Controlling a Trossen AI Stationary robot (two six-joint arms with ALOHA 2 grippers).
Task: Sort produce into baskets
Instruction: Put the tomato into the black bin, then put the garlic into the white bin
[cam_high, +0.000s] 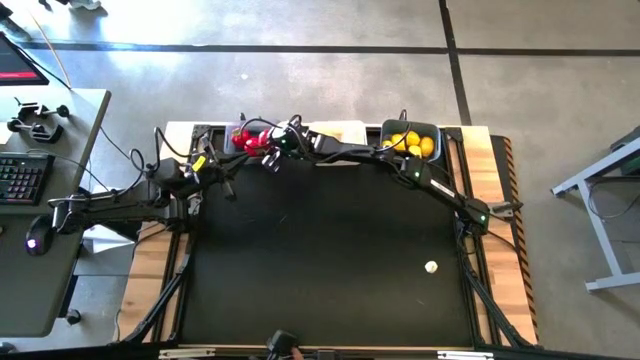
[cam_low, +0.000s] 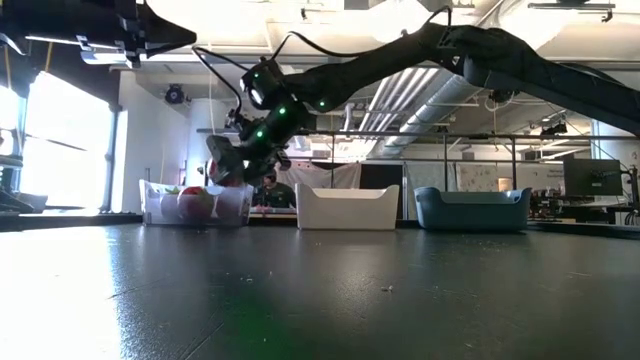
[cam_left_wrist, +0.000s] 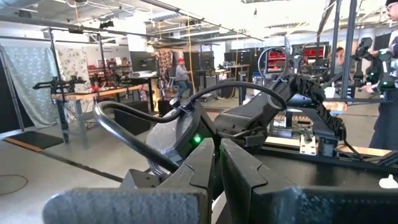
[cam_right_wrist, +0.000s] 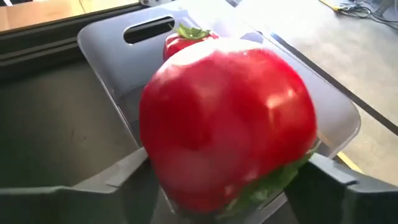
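A tomato sits between the right gripper's spread fingers, over the clear basket at the table's far left, where other tomatoes already lie. This looks like the drop step: the fingers are wide and the tomato seems about to fall in or is barely held. Next the arm should lift clear and go for the garlic lying alone near the right front. The left gripper waits beside the clear basket, fingers pressed together, empty.
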